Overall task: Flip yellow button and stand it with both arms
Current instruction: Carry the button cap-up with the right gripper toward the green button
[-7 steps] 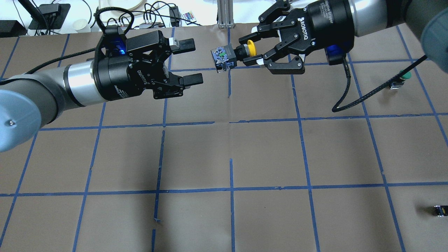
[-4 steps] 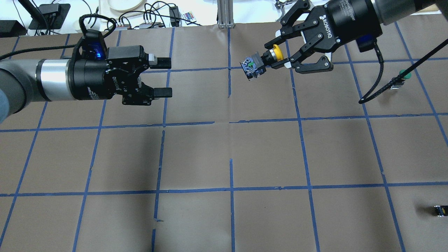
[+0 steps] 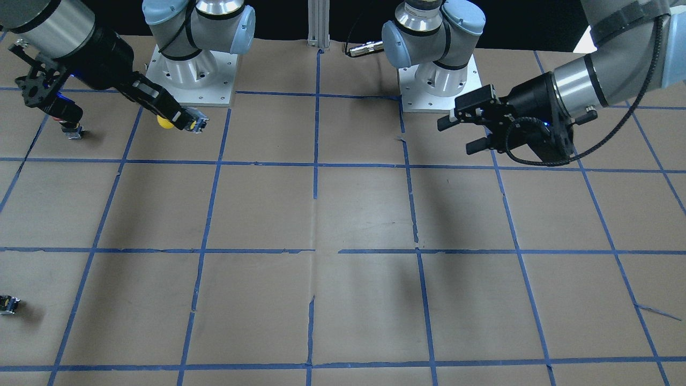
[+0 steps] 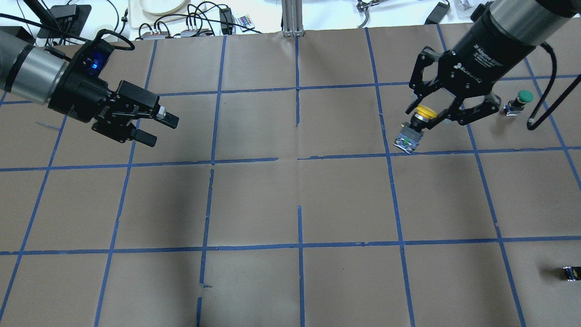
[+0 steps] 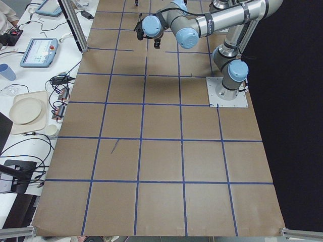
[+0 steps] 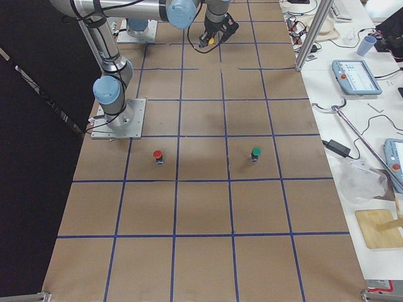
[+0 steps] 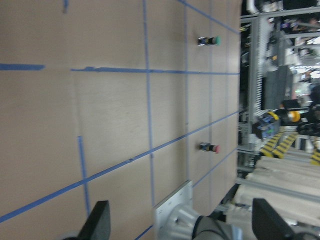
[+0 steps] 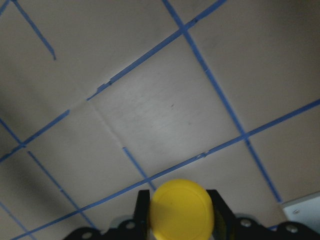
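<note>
The yellow button (image 4: 425, 111) has a yellow cap and a black-and-grey body. My right gripper (image 4: 429, 117) is shut on its neck just below the cap. The button hangs tilted, cap up and body pointing down and left over a blue tape line. It also shows in the front view (image 3: 165, 122) and, cap only, in the right wrist view (image 8: 181, 209). My left gripper (image 4: 160, 130) is open and empty at the far left of the table, well apart from the button. It also shows in the front view (image 3: 458, 135).
A green-capped button (image 4: 519, 101) stands just right of my right gripper. A red-capped button (image 6: 157, 155) stands near the right arm's base plate (image 3: 190, 80). Only its body shows at the near right edge of the top view. Cables and devices lie beyond the far edge.
My right gripper has carried the yellow button to the right and nearer the robot, turning its body from sideways to pointing down. My left gripper has drawn back to the left, still open.
</note>
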Motion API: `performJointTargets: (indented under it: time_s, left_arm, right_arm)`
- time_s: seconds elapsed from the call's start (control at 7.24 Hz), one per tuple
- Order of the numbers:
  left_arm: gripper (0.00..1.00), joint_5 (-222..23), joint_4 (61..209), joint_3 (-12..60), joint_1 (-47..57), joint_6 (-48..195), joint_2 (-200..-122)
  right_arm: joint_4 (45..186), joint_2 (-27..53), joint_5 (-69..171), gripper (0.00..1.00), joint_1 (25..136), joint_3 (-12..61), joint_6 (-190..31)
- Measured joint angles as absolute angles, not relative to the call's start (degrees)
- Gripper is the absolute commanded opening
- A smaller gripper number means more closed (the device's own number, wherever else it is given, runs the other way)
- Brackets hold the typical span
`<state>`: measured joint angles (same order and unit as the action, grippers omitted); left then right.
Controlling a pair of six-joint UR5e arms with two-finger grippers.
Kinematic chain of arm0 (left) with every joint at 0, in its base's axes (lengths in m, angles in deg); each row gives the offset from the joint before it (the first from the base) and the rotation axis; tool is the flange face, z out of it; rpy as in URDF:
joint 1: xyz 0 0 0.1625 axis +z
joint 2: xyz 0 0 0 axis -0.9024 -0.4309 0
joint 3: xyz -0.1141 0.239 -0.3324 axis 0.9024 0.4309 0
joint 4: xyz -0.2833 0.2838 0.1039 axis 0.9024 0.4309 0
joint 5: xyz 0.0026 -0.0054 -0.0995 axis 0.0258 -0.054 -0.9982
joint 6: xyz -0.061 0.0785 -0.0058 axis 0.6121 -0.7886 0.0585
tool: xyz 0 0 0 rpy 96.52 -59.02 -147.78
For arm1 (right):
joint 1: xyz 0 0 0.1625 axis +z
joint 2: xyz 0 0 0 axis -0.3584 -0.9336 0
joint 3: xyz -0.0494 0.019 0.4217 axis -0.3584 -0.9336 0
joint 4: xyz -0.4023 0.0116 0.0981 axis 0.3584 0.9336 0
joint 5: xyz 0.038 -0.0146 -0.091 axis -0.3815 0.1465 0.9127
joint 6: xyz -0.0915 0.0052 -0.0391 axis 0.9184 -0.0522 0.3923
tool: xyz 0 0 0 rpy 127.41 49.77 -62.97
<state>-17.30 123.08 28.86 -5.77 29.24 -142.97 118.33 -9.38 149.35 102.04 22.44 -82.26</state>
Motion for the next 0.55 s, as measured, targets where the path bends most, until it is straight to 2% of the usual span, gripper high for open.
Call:
performJointTargets:
  time_s: [0.28, 0.55]
  left_arm:
    - [0.99, -1.04, 117.13, 24.67, -8.15, 34.77, -144.80]
    - [0.99, 9.32, 113.83, 21.98, -15.56, 43.87, -143.36]
  right_arm:
    - [124.37, -9.30, 157.81, 0.03, 98.11, 24.78, -66.93]
    - [136.02, -9.46, 159.72, 0.03, 91.36, 31.30, -50.56]
